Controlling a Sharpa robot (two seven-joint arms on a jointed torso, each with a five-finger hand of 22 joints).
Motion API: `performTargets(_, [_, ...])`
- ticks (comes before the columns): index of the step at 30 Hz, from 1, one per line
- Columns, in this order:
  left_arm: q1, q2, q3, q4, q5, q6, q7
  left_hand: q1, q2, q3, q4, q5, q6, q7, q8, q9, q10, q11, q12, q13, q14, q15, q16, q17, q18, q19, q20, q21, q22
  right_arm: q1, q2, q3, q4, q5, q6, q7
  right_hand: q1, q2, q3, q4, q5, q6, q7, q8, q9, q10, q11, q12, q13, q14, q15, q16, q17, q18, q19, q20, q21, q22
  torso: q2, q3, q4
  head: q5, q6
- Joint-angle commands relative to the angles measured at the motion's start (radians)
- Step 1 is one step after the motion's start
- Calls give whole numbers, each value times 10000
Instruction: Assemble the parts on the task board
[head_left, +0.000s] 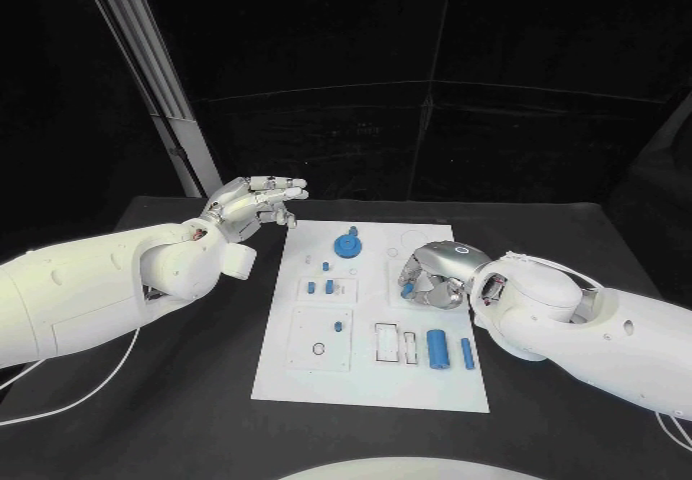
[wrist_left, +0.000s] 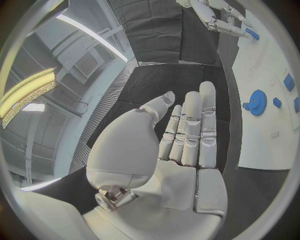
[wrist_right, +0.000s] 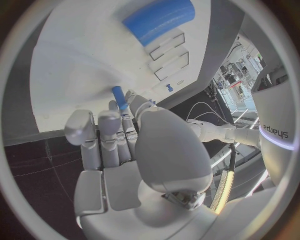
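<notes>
The task board (head_left: 433, 385) is seen lying on the black table (head_left: 173, 420). The right hand (head_left: 433, 277) is held low over the board, fingers curled around a small blue part (head_left: 410, 290). Just below it, a large blue cylinder (head_left: 437, 349) and a slimmer one (head_left: 467, 352) are laid. The left hand (head_left: 255, 205) is raised off the board's edge with nothing held; a blue gear (head_left: 348, 243) is found between the hands.

Overhead head view; 2 close wrist views
</notes>
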Motion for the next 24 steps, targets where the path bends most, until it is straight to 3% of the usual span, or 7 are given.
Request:
performTargets(1, [13, 2, 6, -2, -38, 132, 20, -38, 67, -44, -24, 26, -66, -19, 53, -16, -71, -8, 43, -12, -96, 7, -13, -12, 139, -46, 2, -47, -11, 17, 5, 8, 11, -163, 209, -75, 120, -3, 136, 17, -83, 126, -10, 51, 9, 155, -7, 55, -7, 63, -11, 94, 107, -139, 135, -20, 98, 122, -6, 7, 3, -6, -15])
performTargets(10, [13, 3, 6, -3, -38, 136, 4, -36, 80, -63, -33, 16, -87, -15, 77, -15, -98, -4, 78, -15, -118, 14, -11, -32, 139, -55, 8, -69, -27, 16, 59, 8, -27, -202, 58, -75, 272, 35, 860, 0, -473, 337, 28, -2, -10, 513, -31, -59, -4, 76, -35, 310, 287, -187, 264, -48, 291, 377, 1, 3, -1, -14, -30])
performTargets(16, [13, -1, 6, -1, -38, 129, 0, -36, 80, -63, -33, 16, -87, -15, 77, -15, -98, -4, 78, -15, -118, 14, -11, -32, 139, -55, 8, -69, -27, 15, 106, 8, -53, -299, -366, -35, 484, 195, 1432, -175, -536, 775, -13, 163, 50, 1080, -140, 37, 56, 141, -120, 591, 606, -265, 497, -117, 579, 778, -6, -2, -3, -31, -45])
performTargets(24, [13, -15, 6, 2, -38, 130, 1, -36, 80, -63, -33, 16, -87, -15, 77, -15, -98, -4, 78, -15, -118, 14, -11, -32, 139, -55, 8, -69, -27, 12, 56, 8, 111, -363, -861, 78, 519, 161, 1694, -312, -533, 897, -34, 185, 52, 1273, -180, 21, 72, 156, -149, 718, 738, -307, 606, -155, 729, 981, -15, 2, -8, -35, -45])
